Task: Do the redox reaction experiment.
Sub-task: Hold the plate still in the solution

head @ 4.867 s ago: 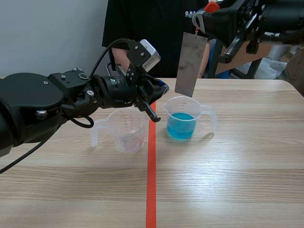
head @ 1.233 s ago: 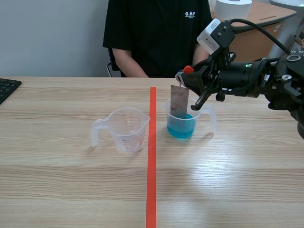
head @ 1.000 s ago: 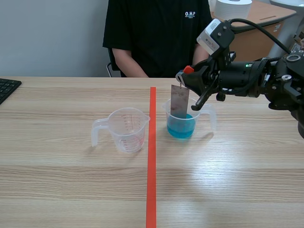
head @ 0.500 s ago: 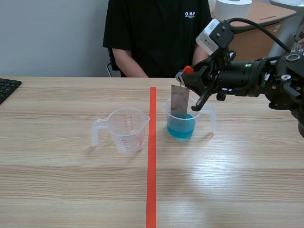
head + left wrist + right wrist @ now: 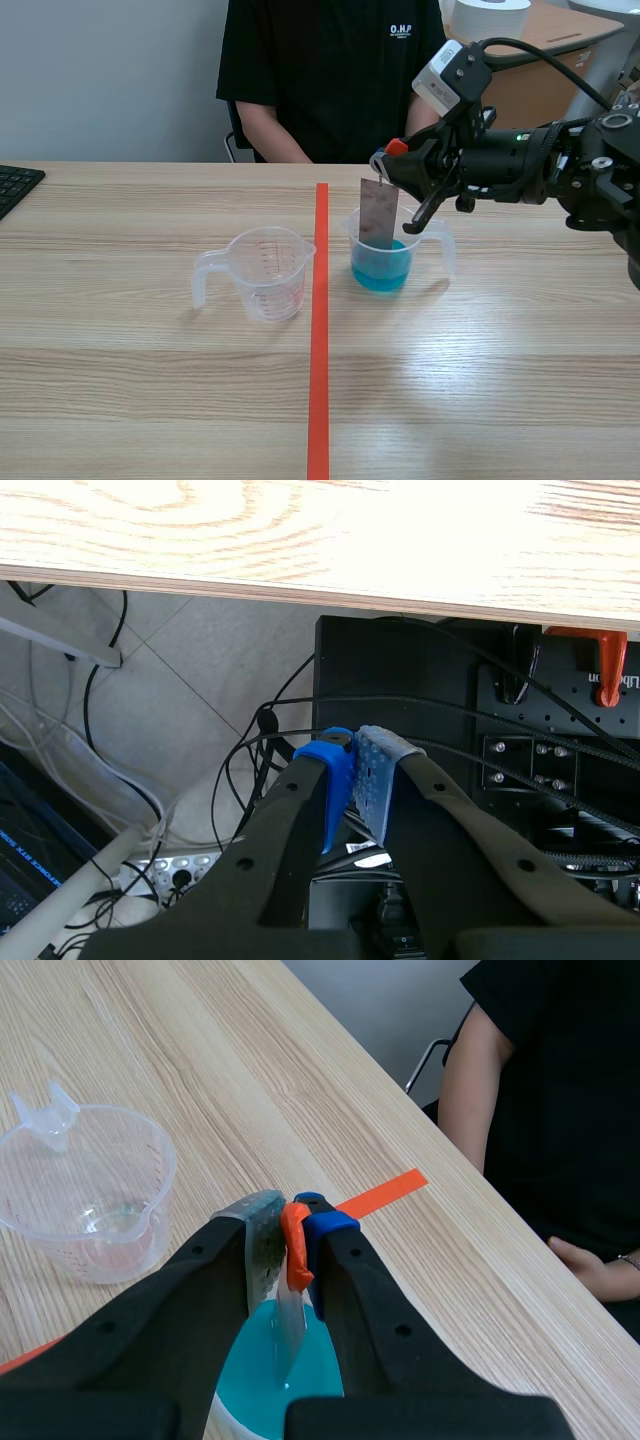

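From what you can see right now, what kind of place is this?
Probably a robot lab or office set up for a chemistry demo: the right gripper holds a strip in a cup of blue liquid on a table, a person sits across, a keyboard lies at its edge.

Right arm: comes in from the right, raised, forearm near level, reaching toward the middle.
Right end effector: fingers clamped on the orange-red top of a metal strip.
Left end effector: hangs lower than the surface, one blue and one grey pad pressed flat together.
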Tool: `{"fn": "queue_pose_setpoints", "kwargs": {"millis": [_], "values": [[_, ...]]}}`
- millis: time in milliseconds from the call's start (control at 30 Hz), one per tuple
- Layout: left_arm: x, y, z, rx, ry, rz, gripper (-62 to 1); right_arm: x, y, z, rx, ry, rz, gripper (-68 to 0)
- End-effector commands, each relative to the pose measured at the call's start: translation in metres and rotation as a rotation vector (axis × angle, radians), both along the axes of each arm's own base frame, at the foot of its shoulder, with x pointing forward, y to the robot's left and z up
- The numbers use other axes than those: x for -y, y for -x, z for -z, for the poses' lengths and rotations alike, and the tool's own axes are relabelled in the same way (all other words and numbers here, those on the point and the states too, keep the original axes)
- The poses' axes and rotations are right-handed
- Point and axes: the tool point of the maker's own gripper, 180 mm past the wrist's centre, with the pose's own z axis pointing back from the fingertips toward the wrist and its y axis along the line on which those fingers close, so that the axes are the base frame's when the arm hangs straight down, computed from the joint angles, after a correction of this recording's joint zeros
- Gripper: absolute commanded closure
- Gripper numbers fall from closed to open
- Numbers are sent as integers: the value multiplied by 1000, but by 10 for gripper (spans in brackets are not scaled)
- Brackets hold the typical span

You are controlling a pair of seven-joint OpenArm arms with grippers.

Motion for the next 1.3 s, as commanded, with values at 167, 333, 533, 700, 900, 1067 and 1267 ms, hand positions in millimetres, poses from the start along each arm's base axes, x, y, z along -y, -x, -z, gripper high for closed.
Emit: {"fn": "queue_pose_setpoints", "kwargs": {"millis": [167, 333, 533, 700, 900, 1067, 1267], "values": [[3, -5, -4, 20, 12, 7, -27, 5, -4, -8, 21, 19, 1, -15], [3, -5, -4, 21, 12, 7, -27, 5, -4, -8, 21, 19, 1, -15], [3, -5, -4, 21, 12, 7, -27, 8, -6, -10, 26, 17, 9, -15], [3, -5, -4, 21, 12, 7, -27, 8, -6, -10, 27, 17, 9, -15], [3, -5, -4, 21, 13, 7, -27, 9, -6, -10, 27, 18, 9, -15], [3, -5, -4, 21, 13, 7, -27, 11, -5, -18, 51, 27, 2, -15], [3, -5, -4, 21, 13, 7, -27, 17, -1, -53, 114, -10, -16, -15]]}}
